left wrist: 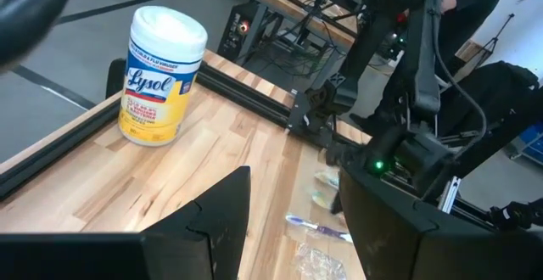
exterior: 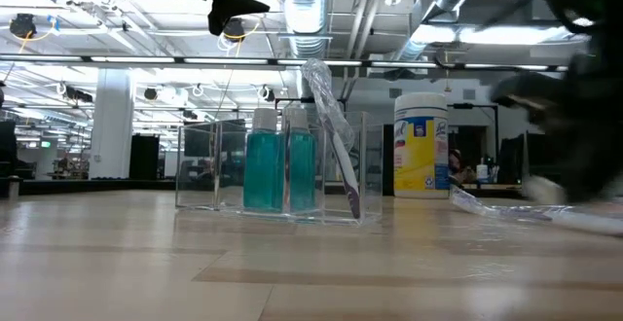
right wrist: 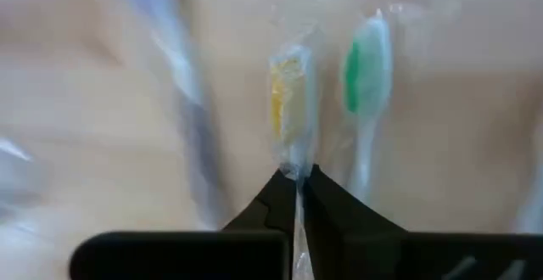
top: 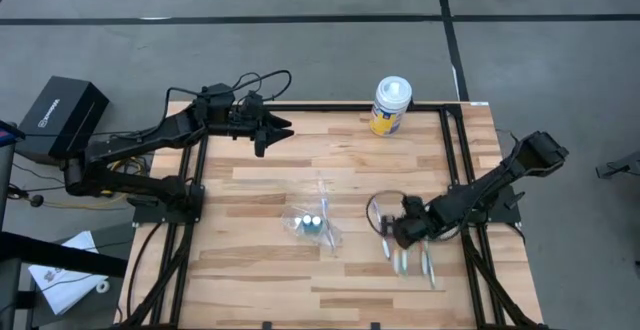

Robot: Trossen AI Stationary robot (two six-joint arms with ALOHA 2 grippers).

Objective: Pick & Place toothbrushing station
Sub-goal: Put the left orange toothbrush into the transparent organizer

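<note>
A clear holder (top: 312, 220) with two teal-and-white tubes (exterior: 277, 170) stands mid-table, and a wrapped toothbrush (exterior: 336, 136) leans in it. To its right, several wrapped toothbrushes (top: 415, 260) lie on the wood. My right gripper (top: 393, 238) points steeply down over them, shut on the yellow-bristled one (right wrist: 288, 93). The green-bristled one (right wrist: 365, 76) lies beside it, and a blurred one (right wrist: 182, 85) lies on the other side. My left gripper (top: 275, 128) hovers open near the table's far left, holding nothing. My right gripper pinches the yellow-bristled toothbrush in its clear wrapper, at the neck just below the head (right wrist: 296, 171), between its two fingertips. The fingers come from above, pointing steeply down. Whether the brush is clear of the table, I cannot tell.
A yellow-and-white wipes canister (top: 390, 105) stands at the table's far edge, right of centre. Black frame rails (top: 455, 160) run along the table's left and right sides. Bare wood lies between the holder and my left gripper.
</note>
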